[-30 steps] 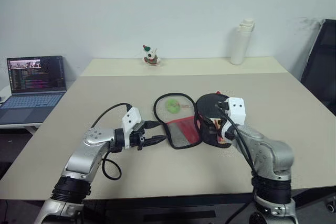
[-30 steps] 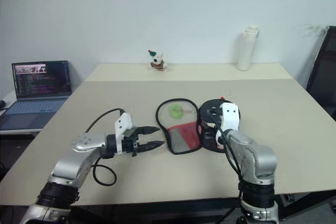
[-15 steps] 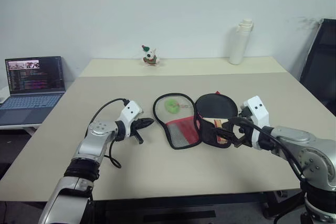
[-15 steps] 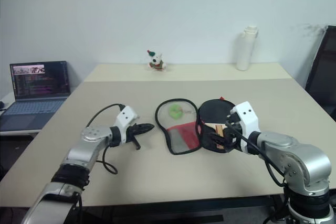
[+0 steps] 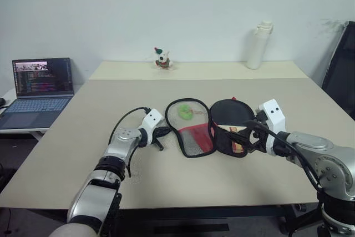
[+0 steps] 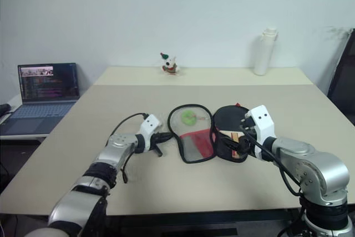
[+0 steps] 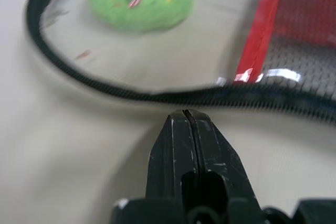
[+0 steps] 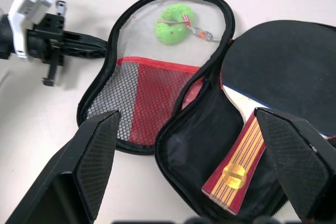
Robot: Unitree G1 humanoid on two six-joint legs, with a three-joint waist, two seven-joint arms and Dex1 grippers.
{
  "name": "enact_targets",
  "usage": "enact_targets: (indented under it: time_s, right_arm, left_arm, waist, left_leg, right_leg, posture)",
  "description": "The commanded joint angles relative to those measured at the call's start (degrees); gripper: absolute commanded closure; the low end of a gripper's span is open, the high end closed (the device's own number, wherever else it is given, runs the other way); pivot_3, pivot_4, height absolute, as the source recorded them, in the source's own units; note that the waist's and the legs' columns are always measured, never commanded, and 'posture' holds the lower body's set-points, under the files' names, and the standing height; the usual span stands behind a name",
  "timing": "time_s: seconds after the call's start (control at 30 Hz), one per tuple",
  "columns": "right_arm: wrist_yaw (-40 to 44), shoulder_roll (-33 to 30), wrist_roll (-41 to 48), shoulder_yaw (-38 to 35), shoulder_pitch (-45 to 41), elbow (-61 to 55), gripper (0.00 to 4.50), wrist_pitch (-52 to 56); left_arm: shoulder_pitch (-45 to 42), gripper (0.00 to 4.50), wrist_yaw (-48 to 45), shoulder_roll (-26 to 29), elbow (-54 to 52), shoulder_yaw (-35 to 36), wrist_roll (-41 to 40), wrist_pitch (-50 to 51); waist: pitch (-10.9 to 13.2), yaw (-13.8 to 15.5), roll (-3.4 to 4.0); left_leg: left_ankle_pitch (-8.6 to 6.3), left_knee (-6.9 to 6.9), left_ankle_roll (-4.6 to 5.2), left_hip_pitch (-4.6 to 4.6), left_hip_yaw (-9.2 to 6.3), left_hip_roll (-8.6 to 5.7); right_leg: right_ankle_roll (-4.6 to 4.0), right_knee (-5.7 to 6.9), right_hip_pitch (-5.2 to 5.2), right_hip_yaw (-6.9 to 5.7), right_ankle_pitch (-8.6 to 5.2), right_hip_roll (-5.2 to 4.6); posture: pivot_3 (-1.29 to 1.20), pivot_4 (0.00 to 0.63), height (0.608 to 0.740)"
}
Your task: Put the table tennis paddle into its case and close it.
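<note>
Case (image 8: 157, 103) lay splayed open like a book at table (image 5: 83, 115) centre: mesh-and-red flap toward 9 o'clock, black padded half toward 3 o'clock. Presumably left flat so the paddle could sit in one half and the other fold over.

Table tennis paddle (image 8: 278, 61) rested on the 3 o'clock half, black face up, striped wooden handle pointing toward 6 o'clock into the narrow neck of the case. Blade looked seated, its far rim within the zip edge toward 1 o'clock. Judged: insertion made, zip not begun.

Small green ball-like charm (image 5: 183, 112) sat under the clear window of the flap, at 12 o'clock of the mesh pocket.

Left gripper (image 7: 185, 121) pressed together on nothing, tips just short of the flap's black zip edge at its 9 o'clock side. Likely placed there to nudge or pin the flap rather than pinch it; actual contact could not be told.

Right gripper (image 8: 189, 171) spread wide, pads (image 8: 97, 150) straddling the lower end of both halves, over the handle end and gripping nothing. Probably poised to steady the half.

White bottle (image 5: 258, 44) at 1 o'clock on the far edge, small figurine (image 5: 161, 59) at 12 o'clock, laptop (image 5: 37, 84) off at 9 o'clock on a side surface; all well apart from the work.
</note>
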Motion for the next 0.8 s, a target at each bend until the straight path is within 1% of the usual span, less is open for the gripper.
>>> enact_targets:
  time_s: [0.03, 0.17, 0.3, 0.5, 0.63, 0.8]
  right_arm:
    - [0.3, -1.5, 0.1, -0.8, 0.3, -0.7, 0.0, -1.5]
    - [0.6, -2.9, 0.1, -1.8, 1.0, -0.4, 0.0, -1.7]
    - [2.6, -7.9, -0.4, -5.3, 4.3, 1.5, 0.0, -2.8]
    - [3.9, -13.0, -1.2, -8.5, 6.7, 5.8, 0.0, -4.6]
    - [3.2, -13.3, -1.5, -9.4, 6.6, 7.3, 0.0, -5.3]
    - [1.9, -12.1, -1.4, -10.0, 6.3, 8.3, 0.0, -5.3]
  left_arm:
    - [-4.2, 4.48, -0.9, -3.3, 0.2, -0.2, 0.1, -3.4]
    - [-6.9, 4.48, -1.8, -5.5, -0.2, 0.1, -0.1, -4.3]
    - [-11.8, 4.48, -3.5, -8.8, -1.9, 0.2, -1.3, -4.0]
    - [-16.3, 4.48, -1.8, -13.0, 3.5, -0.7, 0.7, -6.0]
    - [-19.0, 4.48, -0.1, -15.4, 7.1, -0.5, 1.6, -7.1]
    - [-19.9, 4.48, 1.6, -16.0, 9.3, 0.0, 2.5, -8.2]
  waist:
    - [0.0, 0.3, -0.03]
    - [0.0, 0.3, -0.05]
    - [0.0, 0.4, -0.07]
    - [0.1, 0.5, -0.09]
    - [0.1, 0.1, -0.11]
    - [0.1, 0.0, -0.11]
  left_leg:
    - [0.0, 0.0, 0.0, -0.03, 0.0, -0.01]
    - [-0.01, 0.01, 0.02, -0.14, -0.01, -0.02]
    - [-0.02, 0.01, 0.03, -0.17, -0.07, -0.04]
    - [-0.02, 0.04, 0.04, -0.17, 0.01, -0.11]
    - [-0.03, 0.02, 0.05, -0.13, 0.05, -0.15]
    - [-0.03, 0.0, 0.05, -0.06, 0.05, -0.13]
  right_leg:
    - [0.01, -0.02, -0.01, 0.0, 0.0, 0.0]
    - [0.01, -0.08, -0.08, 0.0, 0.01, 0.01]
    - [0.01, -0.09, -0.08, -0.03, 0.01, 0.05]
    - [0.04, -0.12, -0.07, -0.01, 0.02, 0.04]
    - [0.04, -0.09, -0.09, 0.03, 0.01, 0.16]
    - [0.03, -0.04, -0.09, 0.04, 0.01, 0.22]
  posture:
    - [0.0, 0.15, 0.74]
    - [0.0, 0.15, 0.74]
    - [0.0, 0.15, 0.74]
    - [0.0, 0.15, 0.74]
    - [0.0, 0.15, 0.74]
    - [0.0, 0.15, 0.74]
